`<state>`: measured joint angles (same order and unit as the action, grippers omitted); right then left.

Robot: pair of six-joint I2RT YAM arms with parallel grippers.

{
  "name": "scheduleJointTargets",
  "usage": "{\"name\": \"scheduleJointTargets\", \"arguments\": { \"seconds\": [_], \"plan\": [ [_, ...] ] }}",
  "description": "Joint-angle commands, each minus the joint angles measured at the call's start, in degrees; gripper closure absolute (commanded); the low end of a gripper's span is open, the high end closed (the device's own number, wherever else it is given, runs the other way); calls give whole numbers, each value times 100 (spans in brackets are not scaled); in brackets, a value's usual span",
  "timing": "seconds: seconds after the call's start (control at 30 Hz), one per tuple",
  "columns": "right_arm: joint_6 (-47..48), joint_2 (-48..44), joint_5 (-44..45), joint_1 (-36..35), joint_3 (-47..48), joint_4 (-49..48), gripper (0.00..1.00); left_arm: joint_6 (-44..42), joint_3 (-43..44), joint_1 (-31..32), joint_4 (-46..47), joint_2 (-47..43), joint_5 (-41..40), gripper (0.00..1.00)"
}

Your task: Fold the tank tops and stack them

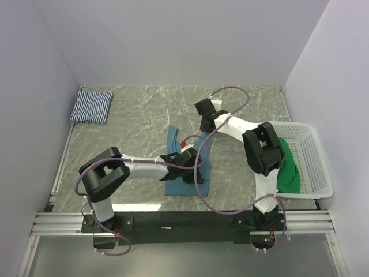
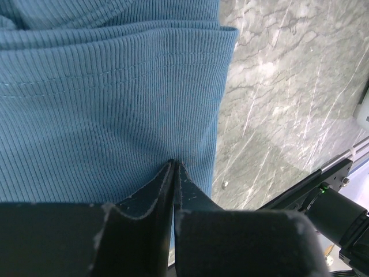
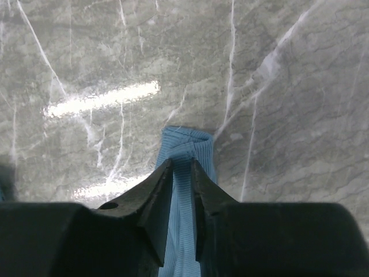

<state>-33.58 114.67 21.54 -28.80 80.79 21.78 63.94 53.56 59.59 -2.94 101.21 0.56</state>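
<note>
On marbled table (image 1: 144, 109) (white-walled), right hand (image 3: 181, 167) slightly open over teal top (image 3: 185, 141); left hand (image 2: 174, 164) pressed together.

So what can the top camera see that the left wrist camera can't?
Only the top camera shows the folded striped tank top in the far left corner, the green tank top lying in the white basket, and both arms. Only the left wrist camera shows, up close, the ribbed knit and stitched hem, and the left fingers pinched shut on that fabric. Both show the teal tank top and the grey marble table.
</note>
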Motion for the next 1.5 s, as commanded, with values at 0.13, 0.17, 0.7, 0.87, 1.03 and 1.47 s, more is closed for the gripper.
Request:
{"name": "scheduleJointTargets", "arguments": {
  "seconds": [0.13,0.17,0.7,0.87,1.03,1.47],
  "plan": [
    [18,-226,298,-38,7,2,67,-5,-135,70,65,136,-38,91],
    [18,-217,281,-47,15,-24,66,4,-144,70,83,136,-38,91],
    [18,37,132,-73,94,-139,60,39,-302,79,188,83,-38,90],
    [-34,222,17,-65,130,-183,60,39,-329,79,197,74,-29,90],
    [-131,240,157,-65,129,-122,82,31,-337,87,189,92,-29,90],
    [-43,-33,685,-178,595,669,100,39,-355,140,241,153,-12,91]
  ]
}}
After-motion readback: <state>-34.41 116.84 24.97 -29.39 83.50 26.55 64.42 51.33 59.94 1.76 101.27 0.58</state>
